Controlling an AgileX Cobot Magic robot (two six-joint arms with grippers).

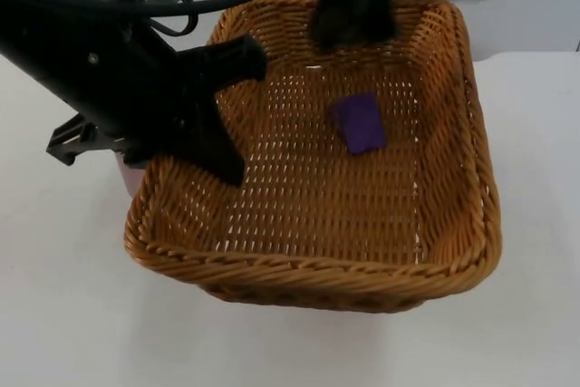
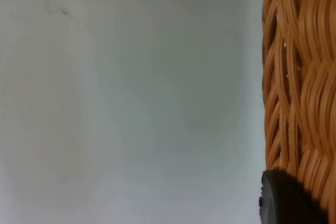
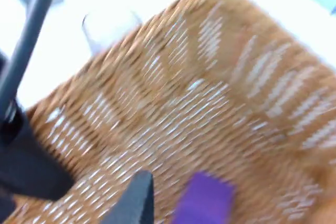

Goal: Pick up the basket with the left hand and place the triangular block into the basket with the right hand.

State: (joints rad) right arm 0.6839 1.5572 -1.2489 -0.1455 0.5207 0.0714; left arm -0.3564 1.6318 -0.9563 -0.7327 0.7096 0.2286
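The left gripper (image 1: 186,124) is clamping the basket (image 1: 453,251) by its left wall, one black finger reaching inside over the weave and the other running down outside the rim. The left wrist view is adding the detail from close in: the orange wicker wall (image 2: 296,77) is standing right against the black fingertip (image 2: 286,198), with the plain white table (image 2: 131,103) lying beyond it. From the top view the basket is looking tilted, its near rim dropping toward the table (image 1: 72,314), though whether it is fully lifted is hard to judge from here.

Over to the right gripper (image 1: 353,15): it is hanging as a dark blur above the basket's far rim, and its fingers are not readable in that view, but it is open. Its own wrist view is looking down into the basket (image 3: 220,93), a dark fingertip (image 3: 134,198) standing over the weave.

The triangular block (image 1: 359,121), purple, is lying on the basket floor, a little toward the far wall and apart from both grippers. The right wrist view is catching the same purple shape (image 3: 205,200) just beside the fingertip, cut off at the picture's edge. A pale pinkish thing is peeking out under the left arm, too hidden to name.
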